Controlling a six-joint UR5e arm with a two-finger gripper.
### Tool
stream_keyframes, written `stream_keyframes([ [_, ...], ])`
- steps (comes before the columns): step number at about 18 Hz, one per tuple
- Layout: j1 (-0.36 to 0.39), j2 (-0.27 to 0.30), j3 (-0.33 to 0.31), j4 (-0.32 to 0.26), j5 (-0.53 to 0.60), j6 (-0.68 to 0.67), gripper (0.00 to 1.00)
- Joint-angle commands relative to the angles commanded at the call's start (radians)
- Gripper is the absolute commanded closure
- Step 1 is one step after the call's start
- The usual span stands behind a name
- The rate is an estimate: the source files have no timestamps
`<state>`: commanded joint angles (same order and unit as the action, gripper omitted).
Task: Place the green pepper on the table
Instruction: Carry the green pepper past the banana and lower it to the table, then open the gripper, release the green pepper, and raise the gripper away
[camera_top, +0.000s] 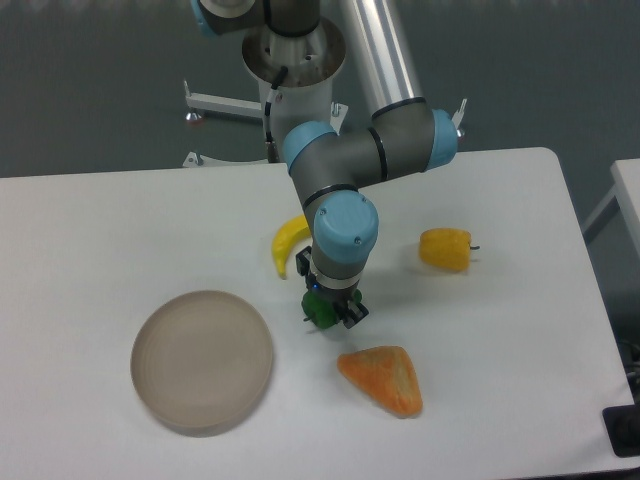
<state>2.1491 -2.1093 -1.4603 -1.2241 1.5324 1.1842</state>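
White table (480, 400): fingers (334, 311) clamped on green pepper (320, 310), low near surface; plate (202, 362) beside. Release remains.

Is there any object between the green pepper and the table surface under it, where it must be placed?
Nothing visible is in the way. The gripper is closed around the green pepper over bare table. The plate, the banana and the orange wedge all lie off to the sides.
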Motion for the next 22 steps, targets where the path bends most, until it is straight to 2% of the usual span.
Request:
stream_keyframes([
  [5, 0.014, 0.044, 0.006, -0.011, -0.005, 0.003, 0.0],
  [11, 0.087, 0.123, 0.029, -0.018, -0.003, 0.017, 0.0],
  [13, 0.11, 0.152, 0.029, -0.02, 0.005, 0.066, 0.0],
  [16, 0.149, 0.198, 0.012, -0.07, 0.014, 0.155, 0.0],
  [18, 0.178, 0.207, 0.008, -0.101, 0.014, 0.204, 0.0],
  [22, 0.196, 0.215, -0.006, -0.109, 0.015, 0.275, 0.0],
])
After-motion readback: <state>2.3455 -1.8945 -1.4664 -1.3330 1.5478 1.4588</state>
